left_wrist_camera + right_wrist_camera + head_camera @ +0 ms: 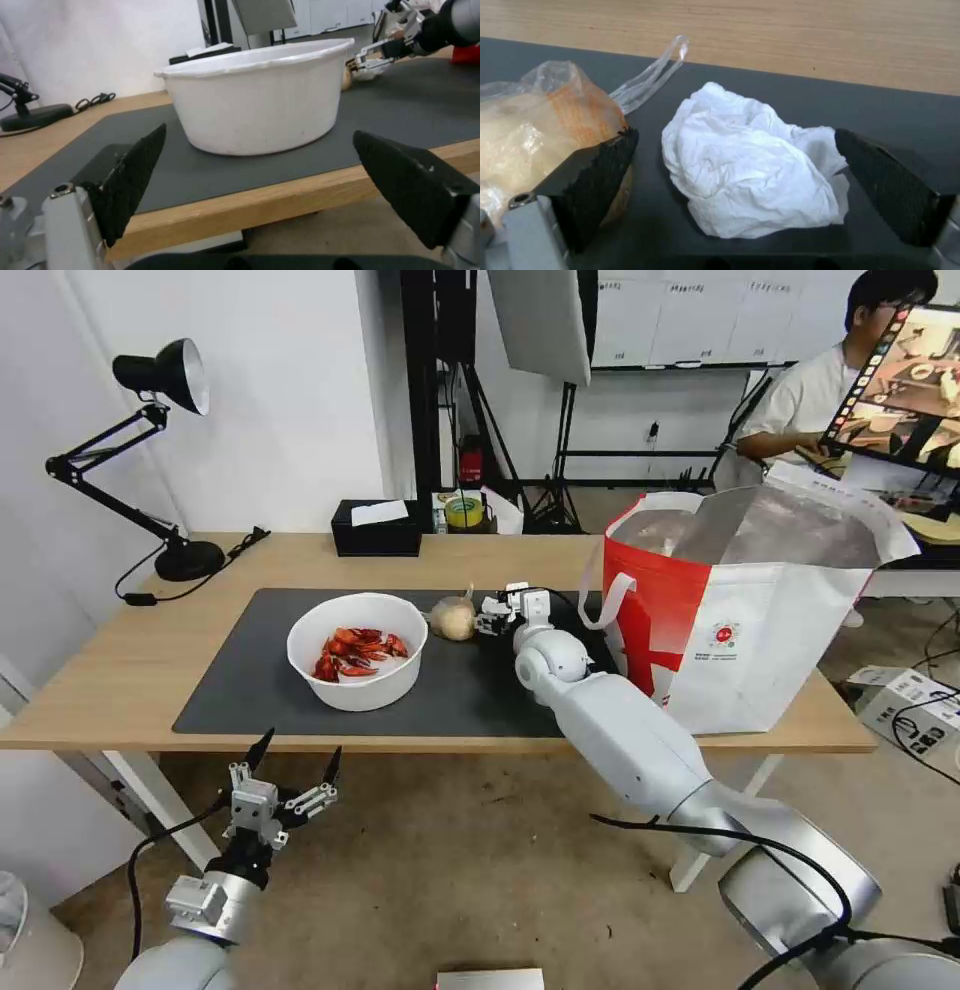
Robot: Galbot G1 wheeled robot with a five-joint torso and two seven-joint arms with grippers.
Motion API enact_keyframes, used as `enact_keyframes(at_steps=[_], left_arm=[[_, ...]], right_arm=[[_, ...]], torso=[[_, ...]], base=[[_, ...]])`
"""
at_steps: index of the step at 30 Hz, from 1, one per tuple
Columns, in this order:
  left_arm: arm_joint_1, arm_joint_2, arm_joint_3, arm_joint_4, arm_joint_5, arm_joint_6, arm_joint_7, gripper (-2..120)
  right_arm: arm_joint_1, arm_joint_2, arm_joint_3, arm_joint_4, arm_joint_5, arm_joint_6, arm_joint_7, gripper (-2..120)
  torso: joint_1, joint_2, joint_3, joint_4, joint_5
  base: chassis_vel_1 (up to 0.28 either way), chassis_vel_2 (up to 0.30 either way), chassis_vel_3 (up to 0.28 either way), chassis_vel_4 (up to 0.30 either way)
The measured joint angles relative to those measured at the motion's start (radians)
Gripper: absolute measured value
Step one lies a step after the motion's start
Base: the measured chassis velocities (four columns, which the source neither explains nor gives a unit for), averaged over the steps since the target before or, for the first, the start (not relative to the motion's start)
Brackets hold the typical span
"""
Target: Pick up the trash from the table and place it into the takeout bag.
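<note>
On the table (130, 670) lies a mat (240, 690). The bowl (357, 650) sits on its left half, the knotted bag (453, 618) just right of it, the tissue (750, 172) beside that, the takeout bag (750, 610) at the right end.

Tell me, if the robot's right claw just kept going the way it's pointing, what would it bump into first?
Most likely the crumpled white tissue: it lies on the dark grey mat directly between the open fingers of the right gripper. The small tan knotted bag sits just beside one finger.

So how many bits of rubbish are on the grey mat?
3: white round bowl of red shells mid-mat; small tan knotted plastic bag beside it; crumpled white tissue between the right gripper's open fingers. More may be hidden behind the arm.
</note>
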Motion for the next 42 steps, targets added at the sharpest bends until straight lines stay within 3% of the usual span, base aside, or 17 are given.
enact_keyframes(at_steps=[15, 17, 19, 30, 40, 42], left_arm=[[-0.003, 0.000, 0.001, -0.002, 0.000, -0.001, 0.000, 100], [0.004, 0.003, 0.001, -0.019, -0.002, -0.002, 0.001, 100], [0.005, 0.003, 0.003, -0.026, -0.004, -0.001, 0.001, 100], [0.012, 0.000, 0.008, -0.037, -0.005, 0.000, 0.002, 100], [0.008, 0.004, 0.013, -0.039, -0.006, 0.002, 0.001, 100], [0.008, 0.004, 0.013, -0.039, -0.006, 0.002, 0.001, 100]], right_arm=[[-0.005, -0.001, 0.005, -0.006, -0.001, 0.001, -0.012, 94], [-0.005, 0.000, 0.006, -0.015, -0.003, 0.003, -0.019, 82], [-0.005, 0.001, 0.007, -0.020, -0.004, 0.004, -0.021, 78], [-0.011, -0.009, 0.010, -0.022, -0.011, 0.011, -0.025, 34], [-0.018, -0.034, 0.014, 0.002, -0.003, 0.024, -0.024, 0], [-0.022, -0.042, 0.016, 0.014, -0.004, 0.034, -0.024, 0]], torso=[[0.000, 0.000, 0.000, 0.0000, 0.0000], [0.000, 0.000, 0.000, 0.0000, -0.0001], [0.000, 0.000, 0.000, 0.0000, -0.0001], [0.000, 0.000, 0.000, 0.0000, -0.0001], [0.000, 0.000, 0.000, 0.0000, 0.0000], [0.000, 0.000, 0.000, 0.0001, 0.0000]], base=[[0.000, 0.000, 0.000, 0.000], [0.000, 0.000, 0.000, 0.000], [0.000, 0.000, 0.000, 0.000], [0.000, 0.000, 0.000, 0.000], [0.000, 0.000, 0.000, 0.000], [0.000, 0.000, 0.000, 0.000]])
